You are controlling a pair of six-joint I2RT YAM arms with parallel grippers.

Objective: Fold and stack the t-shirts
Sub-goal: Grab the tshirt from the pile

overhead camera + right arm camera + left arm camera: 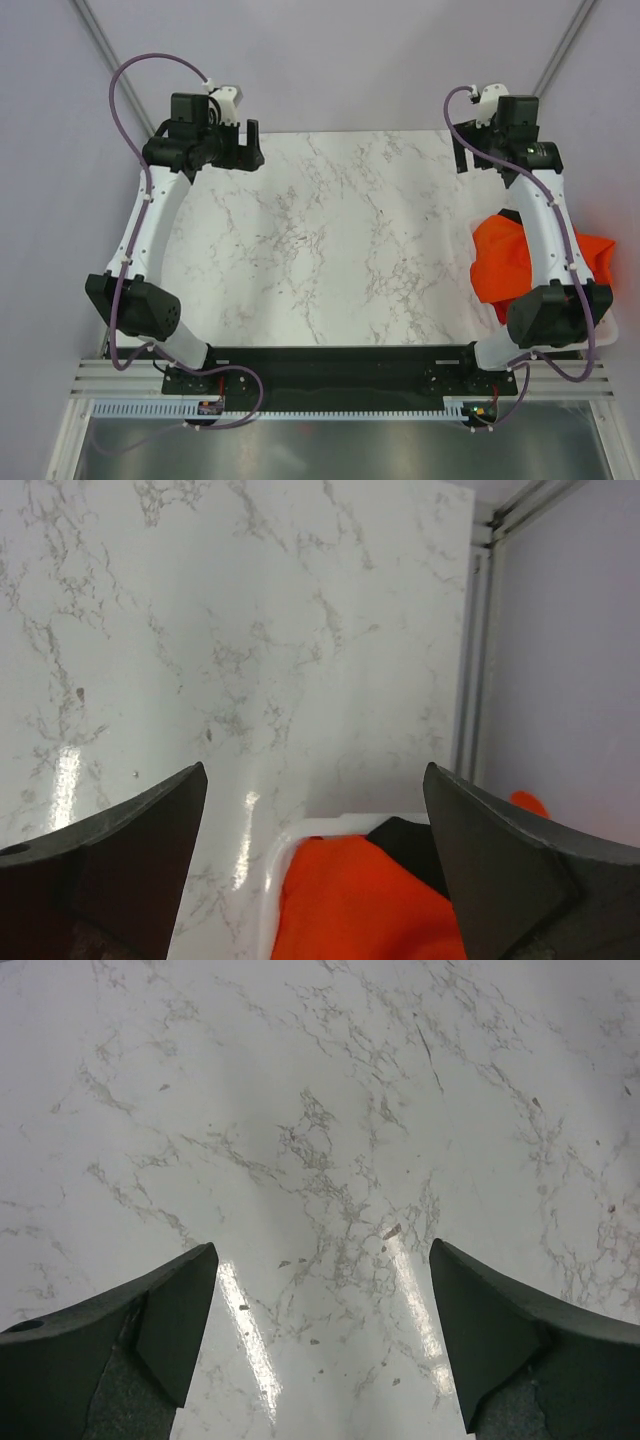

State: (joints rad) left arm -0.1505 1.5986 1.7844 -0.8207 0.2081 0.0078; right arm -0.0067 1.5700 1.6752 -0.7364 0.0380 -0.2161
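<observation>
An orange-red t-shirt (pixel 500 262) lies bunched in a white basket (pixel 622 328) at the table's right edge, partly hidden by my right arm. In the right wrist view the orange shirt (pixel 360 900) fills the basket corner (pixel 300 832), with a black t-shirt (pixel 408 846) just behind it. My right gripper (pixel 462 158) is open and empty at the far right of the table; its jaws (pixel 315 830) stand wide apart above the basket's corner. My left gripper (pixel 255 147) is open and empty at the far left, over bare marble (pixel 320 1290). No pink shirt shows.
The white marble table (pixel 330 240) lies between the two arms. Grey walls close the back and sides, with a metal frame post (pixel 470 660) at the right rear corner. The arm bases sit on a black rail (pixel 330 365) at the near edge.
</observation>
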